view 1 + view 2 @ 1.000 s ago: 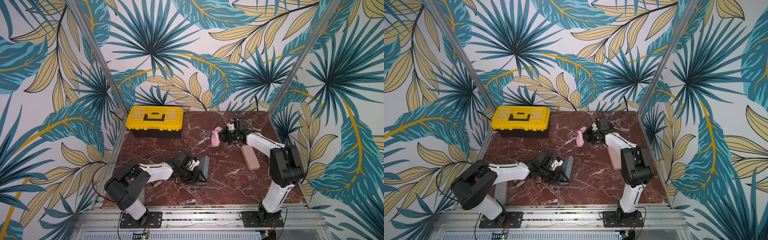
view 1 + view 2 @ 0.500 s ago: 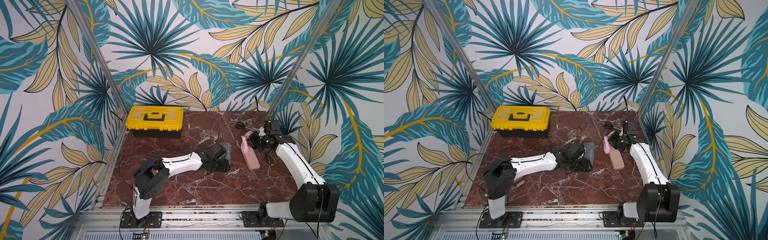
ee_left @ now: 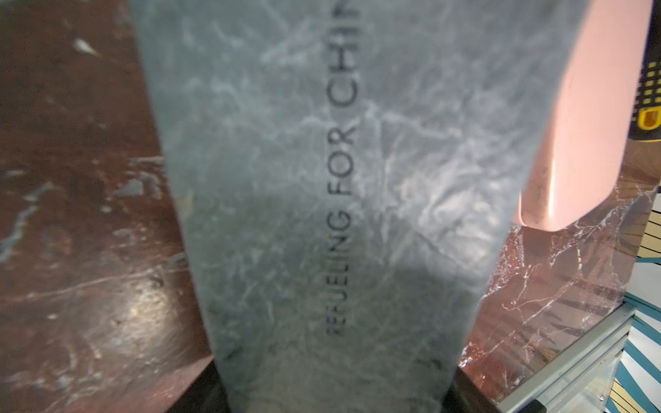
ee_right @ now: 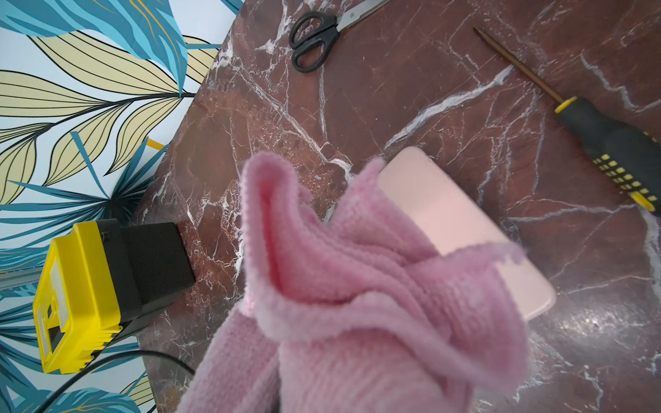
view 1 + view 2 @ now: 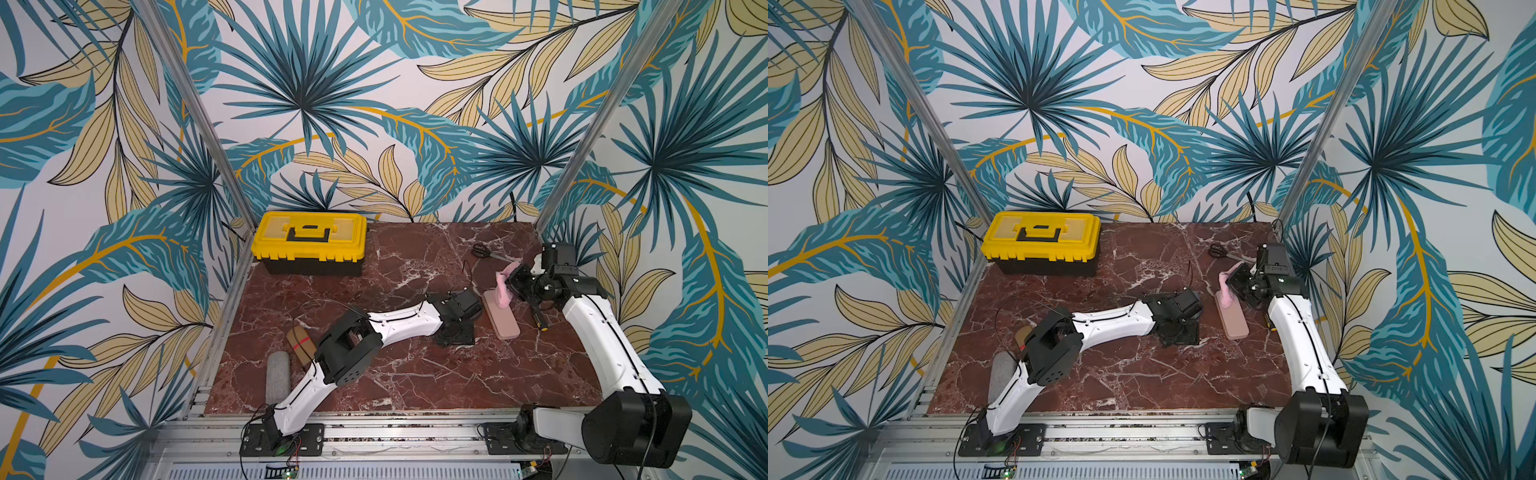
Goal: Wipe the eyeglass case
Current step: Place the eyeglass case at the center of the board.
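A grey eyeglass case (image 3: 322, 178) with black lettering fills the left wrist view. My left gripper (image 5: 465, 309) is shut on it, low over the middle of the table, where it shows as a dark slab (image 5: 455, 334) (image 5: 1177, 332). A pink eyeglass case (image 5: 505, 324) (image 5: 1235, 322) (image 4: 465, 229) lies flat just right of it. My right gripper (image 5: 517, 280) is shut on a pink cloth (image 5: 504, 284) (image 4: 357, 286). The cloth hangs over the pink case's far end and hides the fingers. Whether it touches the case I cannot tell.
A yellow toolbox (image 5: 309, 241) stands at the back left. Black scissors (image 5: 484, 251) lie at the back right, and a black-and-yellow screwdriver (image 5: 538, 320) lies right of the pink case. A grey fuzzy pouch (image 5: 277, 376) and a brown case (image 5: 300, 343) sit at the front left.
My left gripper has carried the grey case to the right, up beside the pink case. My right gripper has swung the cloth right, to above the pink case's far end.
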`<state>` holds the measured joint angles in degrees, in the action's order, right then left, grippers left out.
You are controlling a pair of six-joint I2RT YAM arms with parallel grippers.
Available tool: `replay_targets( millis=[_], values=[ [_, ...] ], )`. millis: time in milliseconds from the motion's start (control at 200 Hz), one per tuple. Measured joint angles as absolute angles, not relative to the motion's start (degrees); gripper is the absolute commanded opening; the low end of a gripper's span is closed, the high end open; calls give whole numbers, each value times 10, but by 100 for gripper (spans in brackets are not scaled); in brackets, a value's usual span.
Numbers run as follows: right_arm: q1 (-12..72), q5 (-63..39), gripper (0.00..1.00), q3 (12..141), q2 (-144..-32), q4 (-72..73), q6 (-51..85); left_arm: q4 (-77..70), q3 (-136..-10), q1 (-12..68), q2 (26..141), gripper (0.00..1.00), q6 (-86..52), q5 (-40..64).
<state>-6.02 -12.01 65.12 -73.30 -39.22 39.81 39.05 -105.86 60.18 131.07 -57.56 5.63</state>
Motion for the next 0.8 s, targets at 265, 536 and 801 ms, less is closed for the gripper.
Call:
replay_targets(
  millis=[265, 536, 801],
  values=[
    [-61, -126, 0, 651, -748, -391, 398, 411, -1107, 609, 1339, 59, -601, 73],
    [-61, -136, 0, 651, -759, -389, 398, 419, -1115, 611, 1341, 92, -610, 79],
    [-61, -157, 0, 651, -774, -389, 398, 414, -1090, 612, 1313, 100, -582, 43]
  ],
)
